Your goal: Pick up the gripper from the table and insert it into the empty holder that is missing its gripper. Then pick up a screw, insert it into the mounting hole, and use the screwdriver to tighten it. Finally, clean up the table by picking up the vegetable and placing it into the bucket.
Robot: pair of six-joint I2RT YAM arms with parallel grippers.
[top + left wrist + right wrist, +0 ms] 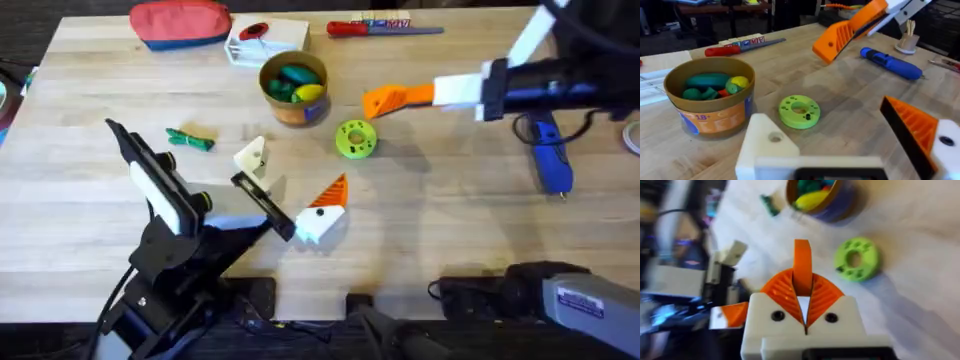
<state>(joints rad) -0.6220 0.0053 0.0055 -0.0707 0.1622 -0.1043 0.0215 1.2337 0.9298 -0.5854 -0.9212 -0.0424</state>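
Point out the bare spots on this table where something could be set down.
Free: the wood between the lime ring and the blue screwdriver, and the left strip below the red pouch. Crowded: the middle, where bucket, ring, green vegetable and left gripper cluster.

Lab workbench: wooden table (90, 230), red-handled screwdriver (380, 29), dark desks behind.

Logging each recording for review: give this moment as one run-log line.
right gripper: shut on small orange ribbed plastic wedge | left gripper: open | all-white plastic holder: unfilled | dark green toy vegetable: on table
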